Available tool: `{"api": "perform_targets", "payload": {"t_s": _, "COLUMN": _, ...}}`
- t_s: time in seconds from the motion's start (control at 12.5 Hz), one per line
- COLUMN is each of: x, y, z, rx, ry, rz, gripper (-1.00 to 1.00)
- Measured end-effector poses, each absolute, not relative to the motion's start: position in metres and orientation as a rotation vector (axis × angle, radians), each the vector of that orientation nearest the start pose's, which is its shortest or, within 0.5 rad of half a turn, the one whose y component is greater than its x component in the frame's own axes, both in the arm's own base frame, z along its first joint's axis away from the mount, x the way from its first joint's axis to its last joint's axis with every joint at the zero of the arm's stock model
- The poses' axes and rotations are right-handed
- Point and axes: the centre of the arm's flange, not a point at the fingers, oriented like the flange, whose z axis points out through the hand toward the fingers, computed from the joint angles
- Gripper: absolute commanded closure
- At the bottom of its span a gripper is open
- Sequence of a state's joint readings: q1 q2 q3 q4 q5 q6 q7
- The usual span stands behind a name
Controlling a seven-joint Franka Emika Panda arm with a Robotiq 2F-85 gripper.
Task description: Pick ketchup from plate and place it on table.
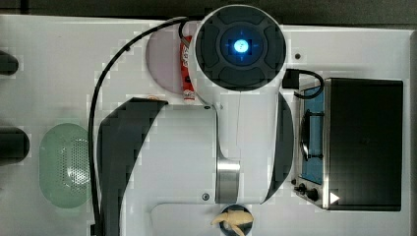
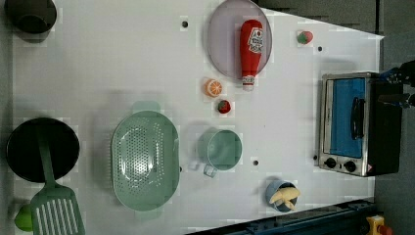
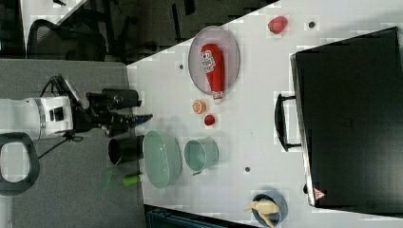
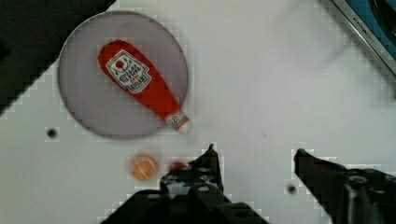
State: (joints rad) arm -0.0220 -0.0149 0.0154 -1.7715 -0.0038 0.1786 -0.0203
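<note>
Ketchup (image 2: 251,49): 1 red bottle with white label, lying flat on lilac-grey plate (image 2: 222,46), cap overhanging the rim toward 6 o'clock in the left view. Plate sits on white counter (image 2: 122,63).

Arm: 1, white, raised well above the counter in the right view; its wrist housing covers the right part of the plate in the top view.

End effector (image 4: 254,156): 2 dark fingers spread apart, nothing between them, clear of the bottle in the wrist view.

View differences: left view adds orange slice (image 2: 213,87) and strawberry (image 2: 224,106) at 6 o'clock of the plate, plus green basket (image 2: 145,160) and green cup (image 2: 222,149).
</note>
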Motion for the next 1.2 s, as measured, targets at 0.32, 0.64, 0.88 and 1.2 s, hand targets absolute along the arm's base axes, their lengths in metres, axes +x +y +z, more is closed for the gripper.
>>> {"api": "perform_targets", "payload": {"t_s": 0.32, "x": 0.532, "y": -0.01, "z": 0.558, "rx": -2.934, "ry": 1.201, "rz": 0.183, "gripper": -0.99}}
{"api": "perform_targets", "payload": {"t_s": 0.64, "x": 0.558, "y": -0.003, "z": 0.549, "rx": -2.906, "ry": 1.162, "rz": 0.07, "gripper": -1.0}}
{"api": "perform_targets", "payload": {"t_s": 0.88, "x": 0.592, "y": 0.005, "z": 0.505, "rx": -2.928, "ry": 1.054, "rz": 0.036, "gripper": -1.0}}
{"api": "perform_targets", "payload": {"t_s": 1.2, "x": 0.628, "y": 0.016, "z": 0.414, "rx": -3.001, "ry": 0.828, "rz": 0.151, "gripper": -1.0}}
